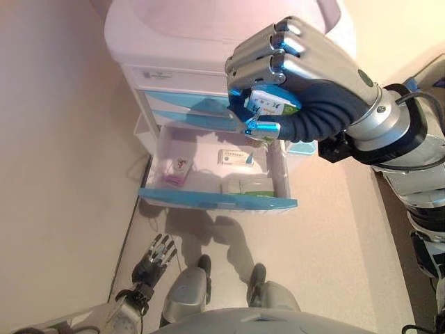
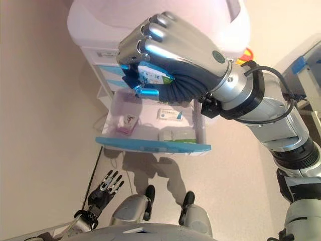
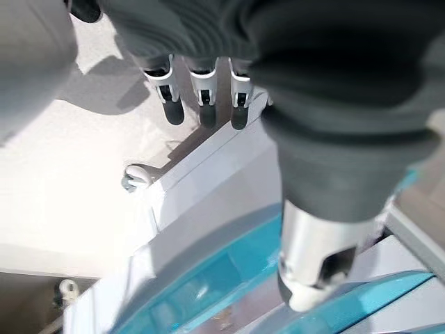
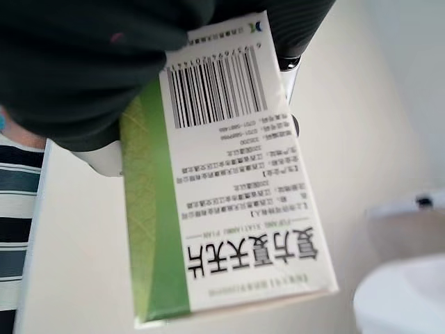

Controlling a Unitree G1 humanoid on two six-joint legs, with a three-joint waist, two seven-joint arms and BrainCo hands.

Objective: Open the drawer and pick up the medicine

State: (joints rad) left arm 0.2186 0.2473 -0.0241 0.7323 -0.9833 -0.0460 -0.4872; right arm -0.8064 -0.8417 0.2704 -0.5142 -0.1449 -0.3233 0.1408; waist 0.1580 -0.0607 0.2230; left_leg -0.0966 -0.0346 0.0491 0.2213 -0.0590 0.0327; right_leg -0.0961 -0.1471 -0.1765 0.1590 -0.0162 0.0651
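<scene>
Pale beige floor (image 1: 62,174) lies under a white cabinet (image 1: 174,42) with blue-fronted drawers. Medicine box (image 4: 229,188), white with a green band and a barcode, is seen clamped in the right hand (image 1: 306,83), fingers and thumb curled round it, raised well above the open drawer (image 1: 215,200) and close to the head camera. Lowest drawer is pulled out; its blue front faces the robot. Packs left inside include a pink-marked pack (image 1: 179,170) at the robot's left, a white box (image 1: 235,157) toward the back, a green-and-white box (image 1: 248,186) near the front right. Left hand (image 1: 156,257) hangs low beside the drawer's front corner, fingers straight and spread, nothing held. The open drawer's blue front shows past its fingers in the left wrist view.
</scene>
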